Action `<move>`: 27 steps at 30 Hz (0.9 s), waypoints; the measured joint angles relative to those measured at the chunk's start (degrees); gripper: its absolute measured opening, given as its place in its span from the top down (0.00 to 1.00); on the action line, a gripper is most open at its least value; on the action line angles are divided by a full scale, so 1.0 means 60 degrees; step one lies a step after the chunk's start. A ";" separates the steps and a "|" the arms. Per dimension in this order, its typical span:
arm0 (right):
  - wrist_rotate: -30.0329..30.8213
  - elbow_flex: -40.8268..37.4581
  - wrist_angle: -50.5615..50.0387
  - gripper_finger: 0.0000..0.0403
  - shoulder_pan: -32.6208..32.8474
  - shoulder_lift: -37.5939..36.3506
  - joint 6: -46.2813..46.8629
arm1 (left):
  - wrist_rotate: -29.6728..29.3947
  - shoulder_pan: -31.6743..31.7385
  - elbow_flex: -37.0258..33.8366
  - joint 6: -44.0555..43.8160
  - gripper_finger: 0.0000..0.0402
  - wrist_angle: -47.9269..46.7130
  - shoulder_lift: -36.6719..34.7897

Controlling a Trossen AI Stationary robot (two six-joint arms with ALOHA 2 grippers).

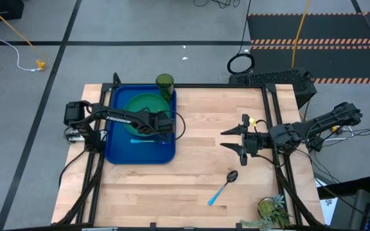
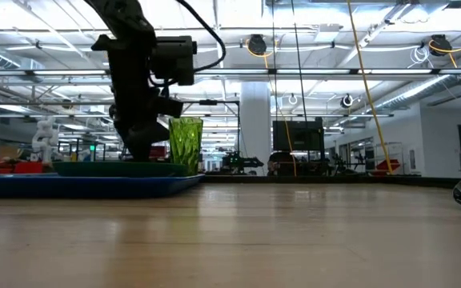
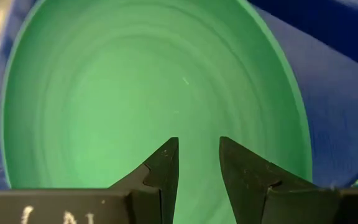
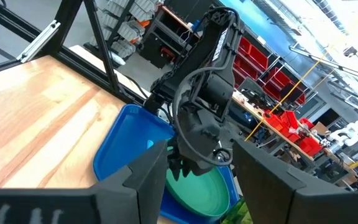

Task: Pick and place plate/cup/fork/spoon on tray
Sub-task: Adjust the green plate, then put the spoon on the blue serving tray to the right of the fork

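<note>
The blue tray [image 1: 117, 151] lies at the table's left. The green plate [image 1: 140, 106] lies flat on it. The olive cup [image 1: 164, 82] stands upright at the tray's far right corner. The fork [image 1: 143, 140] lies on the tray on the plate's near side. The spoon [image 1: 223, 186] lies on the bare wood near the right front. My left gripper [image 3: 197, 146] hangs low over the plate's right part, fingers a little apart, nothing between them. My right gripper [image 1: 233, 139] is open and empty above the wood at the right.
A small potted plant [image 1: 272, 210] stands at the near right corner. A black box [image 1: 272, 80] sits at the far right edge. Dark frame rails [image 1: 278, 147] run along the table's left and right sides. Bare wood lies between the tray and the right arm.
</note>
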 joint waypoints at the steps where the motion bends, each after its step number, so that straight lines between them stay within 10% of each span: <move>1: 0.0000 0.0000 0.0000 0.56 0.0000 0.0003 0.0000 | 0.0094 -0.0018 -0.0027 0.0051 0.71 0.0108 0.0000; 27: 0.0007 0.0000 -0.0848 0.56 -0.0004 0.0034 0.0803 | 0.0748 -0.0507 0.0827 0.1071 0.71 0.0795 -0.0022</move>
